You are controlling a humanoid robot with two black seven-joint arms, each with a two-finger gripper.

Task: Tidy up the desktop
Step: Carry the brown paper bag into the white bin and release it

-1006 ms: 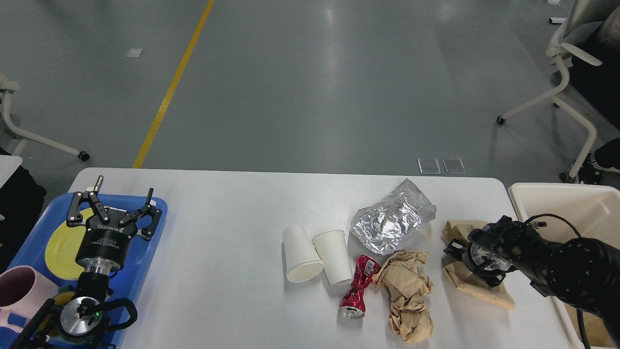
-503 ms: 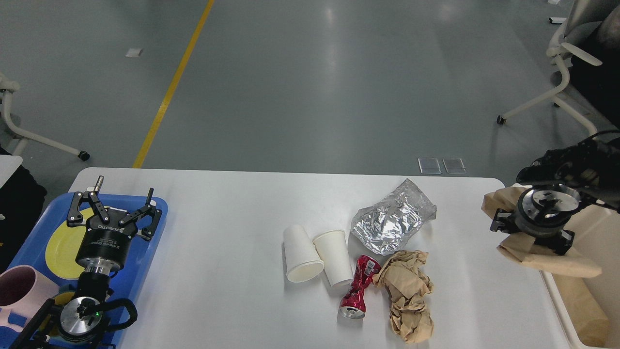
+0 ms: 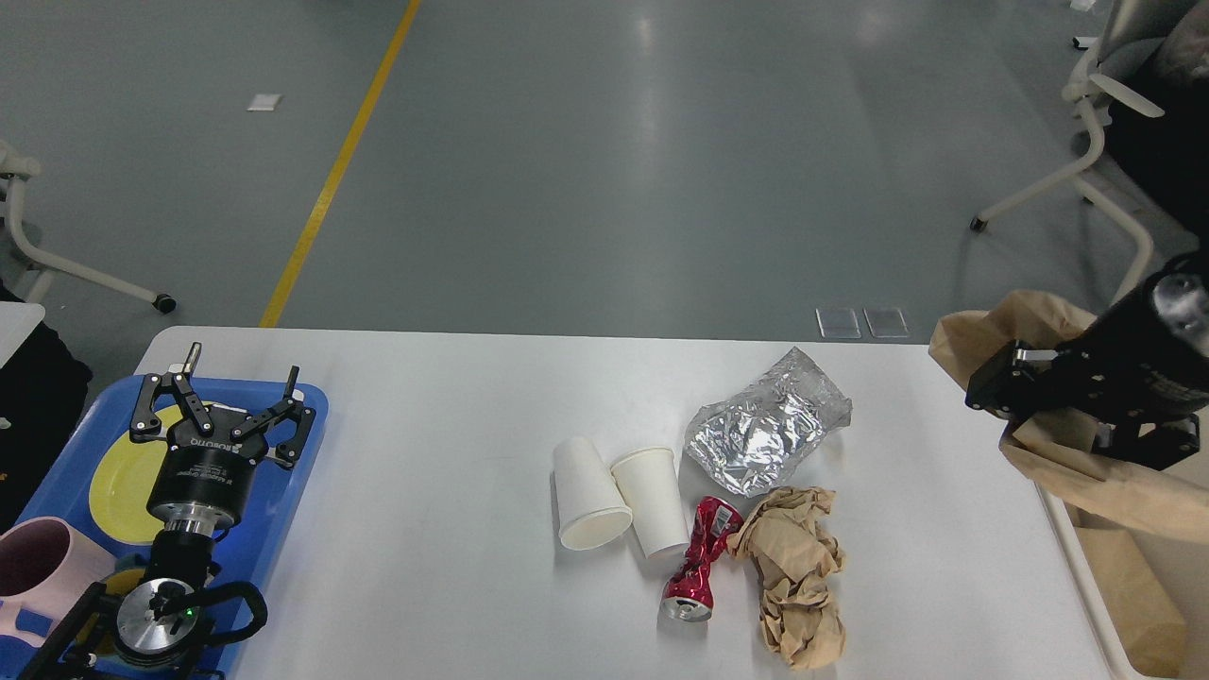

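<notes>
Grey shop floor with a yellow line fills the upper frame; the desktop (image 3: 453, 425) spans the lower half, a big smooth white slab with rounded corners, rigid and fixed, nothing to grip on it – the handling is all in the litter sitting on it

Right gripper (image 3: 1058, 416) at right edge, centre height, is closed around a crumpled brown paper bag (image 3: 1105, 482), holding it in the air above the cream bin (image 3: 1124, 604) at lower right. Bag looks light, floppy, droops below the fingers – pinch likely secure but soft paper can tear or slip. More brown paper seems to lie inside the bin already

Left gripper (image 3: 222, 416) at lower left hovers over the blue tray (image 3: 66, 472), fingers spread wide, holding nothing. Yellow plate (image 3: 118, 482) and pink mug (image 3: 38, 557) sit in the tray

Remaining on the table, centre-right:
- two white paper cups (image 3: 619, 501) lying on their sides, touching – light, will crush easily, best taken across the body with a gentle squeeze
- crushed red can (image 3: 699, 557) just beside the cups, thin metal, smooth and a bit slippery, grab at the pinched waist
- crumpled brown paper (image 3: 793, 576) touching the can, soft, pinch any raised fold
- silver foil bag (image 3: 765, 430) above them, slick and crinkly, take a raised edge

Judgement: tidying partway, five pieces left
</notes>
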